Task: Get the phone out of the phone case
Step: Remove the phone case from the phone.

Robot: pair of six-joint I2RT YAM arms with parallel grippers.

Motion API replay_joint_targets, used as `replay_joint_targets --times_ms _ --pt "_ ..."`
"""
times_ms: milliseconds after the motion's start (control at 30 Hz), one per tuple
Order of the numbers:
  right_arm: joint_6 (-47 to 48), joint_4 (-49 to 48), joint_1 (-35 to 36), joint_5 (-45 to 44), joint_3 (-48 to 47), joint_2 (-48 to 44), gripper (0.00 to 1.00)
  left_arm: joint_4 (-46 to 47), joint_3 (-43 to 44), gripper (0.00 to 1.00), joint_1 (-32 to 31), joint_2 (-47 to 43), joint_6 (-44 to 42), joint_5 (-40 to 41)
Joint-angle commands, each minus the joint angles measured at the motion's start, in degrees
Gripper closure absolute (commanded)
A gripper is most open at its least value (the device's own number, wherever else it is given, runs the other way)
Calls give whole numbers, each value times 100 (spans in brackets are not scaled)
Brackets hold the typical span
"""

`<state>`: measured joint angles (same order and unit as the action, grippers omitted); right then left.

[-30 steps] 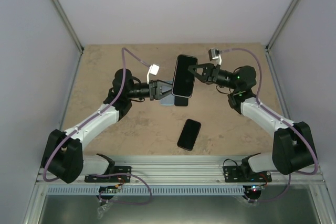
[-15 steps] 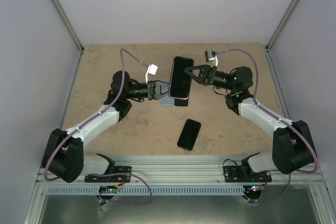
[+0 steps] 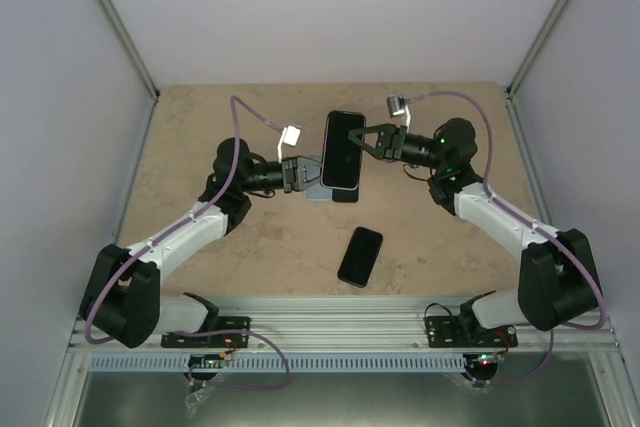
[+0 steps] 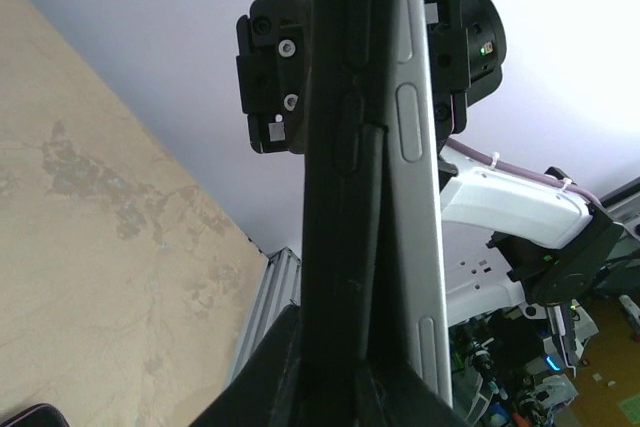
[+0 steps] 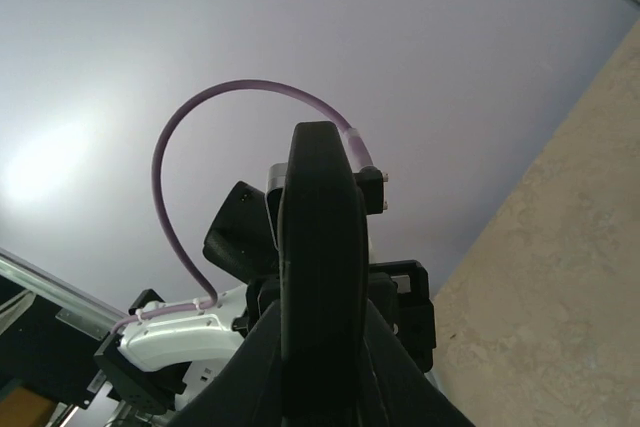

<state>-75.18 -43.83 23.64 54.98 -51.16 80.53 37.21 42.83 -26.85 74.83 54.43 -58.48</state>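
Closing just now, the left gripper (image 3: 306, 173) has clamped onto the phone case (image 4: 335, 247), while the right gripper (image 3: 372, 142) grips the phone (image 3: 343, 149) from the opposite edge, both held aloft beyond the spare phone (image 3: 360, 256); pulling the two apart can likely begin.

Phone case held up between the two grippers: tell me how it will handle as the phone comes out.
The phone case will likely bend rather than snap: in the left wrist view its edge looks parted from the silver phone. Its smooth dark rim may slip in the left gripper. The phone itself looks straight and rigid.
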Motion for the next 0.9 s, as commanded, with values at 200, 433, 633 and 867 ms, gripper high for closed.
replay_joint_targets --times_ms 200,433,633,867 --pt "1284 1638 -125 383 -186 -5 76 285 103 100 -109 -100 194 436" --pt "2132 2541 -409 156 -456 -67 54 174 47 100 120 -115 432 665" --pt "2940 3211 -581 -19 -720 -194 32 -193 25 100 209 -153 360 864" --pt "4782 4809 -585 -566 -1667 -171 15 -657 56 100 382 -123 435 1182"
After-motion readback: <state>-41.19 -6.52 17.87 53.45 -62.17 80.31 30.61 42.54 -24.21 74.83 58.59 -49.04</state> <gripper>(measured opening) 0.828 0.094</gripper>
